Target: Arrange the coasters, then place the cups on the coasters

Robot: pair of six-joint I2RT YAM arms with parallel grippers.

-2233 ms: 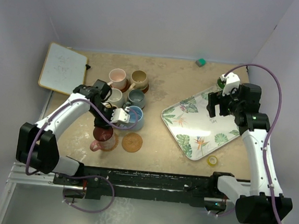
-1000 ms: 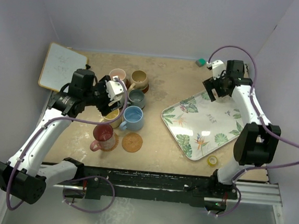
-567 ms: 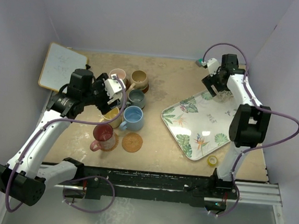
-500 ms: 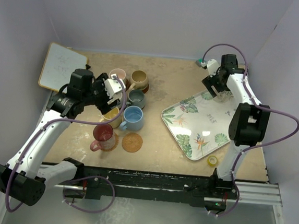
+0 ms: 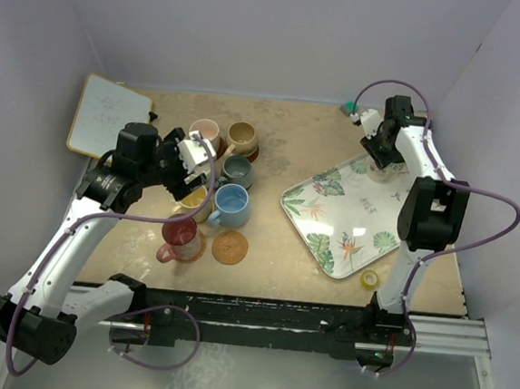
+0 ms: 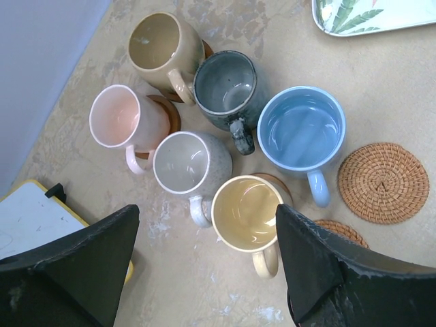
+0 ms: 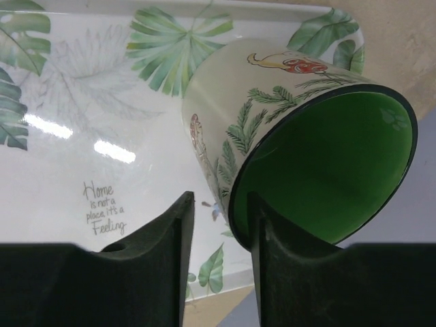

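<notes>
Change on the right side first: the right arm has come down toward the green cup at the far right corner of the tray. Its right pincer (image 7: 221, 201) has pulled its jaws in from wide to narrow. Now the jaws sit on either side of the green cup's (image 7: 320, 163) wall, one finger in the green hollow and one outside by the leafy picture. I cannot tell if they are squeezing yet or are only very close.

The green cup is on the far corner of the tray and looks a bit tipped (it is the only cup away from the rest).

I think this means the last cup is about to be fetched. The other cups (image 6: 192, 162) stand crowded on the left half of the table. One woven coaster (image 5: 230, 246) lies bare toward the near edge, just beside the red cup (image 5: 181, 233). That looks like the green cup's spot.

The left pincer (image 6: 204, 218) hangs over the crowd with its jaws wide apart and nothing in them.
</notes>
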